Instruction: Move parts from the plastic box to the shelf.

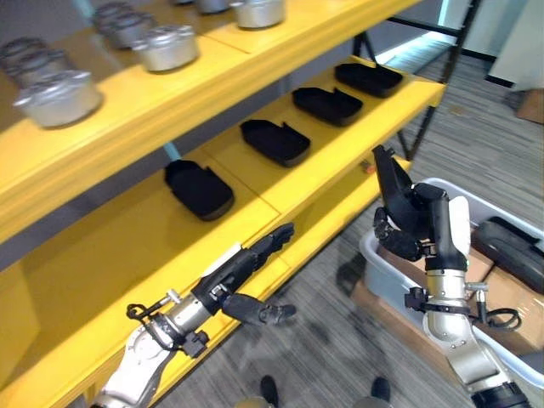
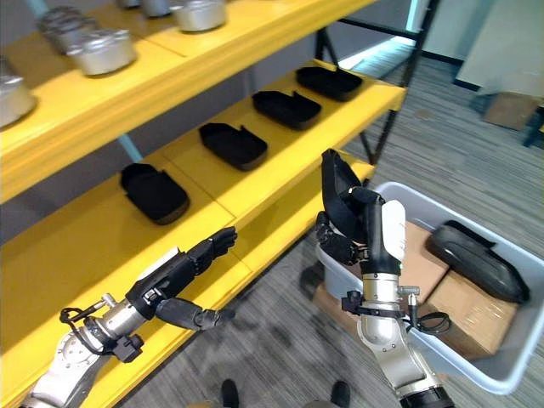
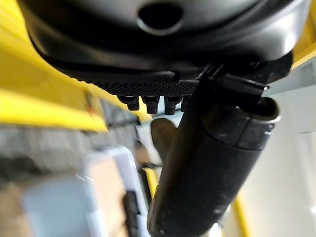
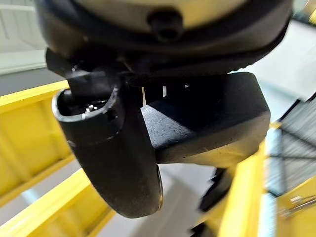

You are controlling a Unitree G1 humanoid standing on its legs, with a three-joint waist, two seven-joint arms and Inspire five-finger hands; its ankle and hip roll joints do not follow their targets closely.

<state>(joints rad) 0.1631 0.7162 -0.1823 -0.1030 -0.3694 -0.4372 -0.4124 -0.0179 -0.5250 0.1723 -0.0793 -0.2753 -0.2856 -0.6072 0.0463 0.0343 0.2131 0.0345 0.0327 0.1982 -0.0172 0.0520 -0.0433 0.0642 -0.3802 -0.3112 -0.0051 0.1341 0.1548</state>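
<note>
While the left hand [image 1: 242,270] hovers with straight, empty fingers, the right hand [image 2: 350,223] grips a black moulded plastic part [image 2: 334,182] above the grey plastic box [image 2: 510,361]. Carrying looks underway; next, place it beside 4 matching parts [image 1: 199,188] on the yellow metal shelf [image 1: 102,255].

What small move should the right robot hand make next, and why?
Probably carry its black part toward the middle shelf and the bare stretch near the left robot hand. The right robot hand is shut on the part, raised between box and shelf. Four parts already lie in a row there; the left robot hand is open, holding nothing.
</note>
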